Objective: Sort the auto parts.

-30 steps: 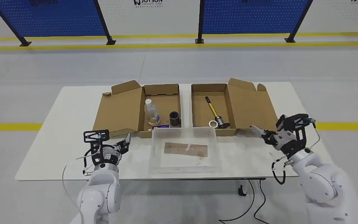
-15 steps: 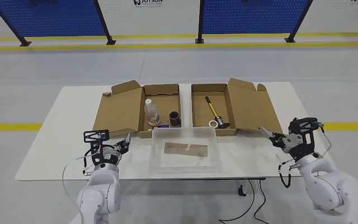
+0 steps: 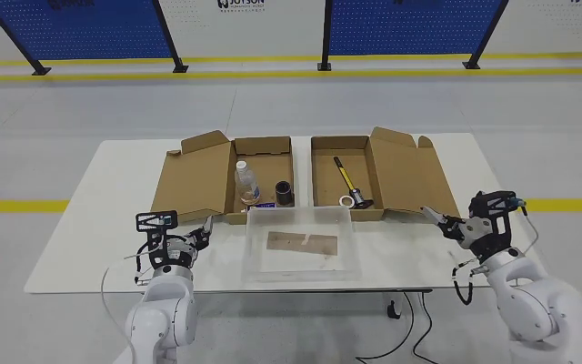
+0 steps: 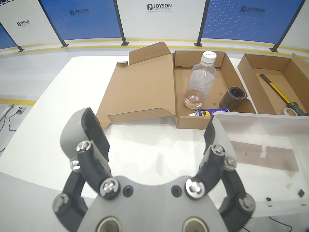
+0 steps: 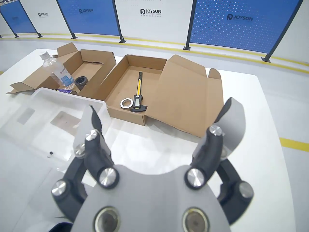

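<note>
while your left gripper [image 4: 154, 131] and right gripper [image 5: 164, 124] sit near the edges of the white desk [image 3: 109, 209], jaws apart and empty, the black cylinder [image 4: 233, 97] and yellow-black caliper [image 5: 138, 92] lie in separate brown cardboard boxes [image 3: 195, 177]. reaching in, you could topple the clear plastic bottle [image 4: 199, 83].

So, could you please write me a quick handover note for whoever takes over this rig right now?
Left claw: open, empty, above the table beside the clear bin.
Right claw: open, empty, above the table near the right cardboard box's flap.
Left cardboard box: upright water bottle, black cylinder, spray can lying down.
Right cardboard box: digital caliper, metal ring.
Done: five items boxed.
Left: small black bits in the bin, possibly to sort.
</note>
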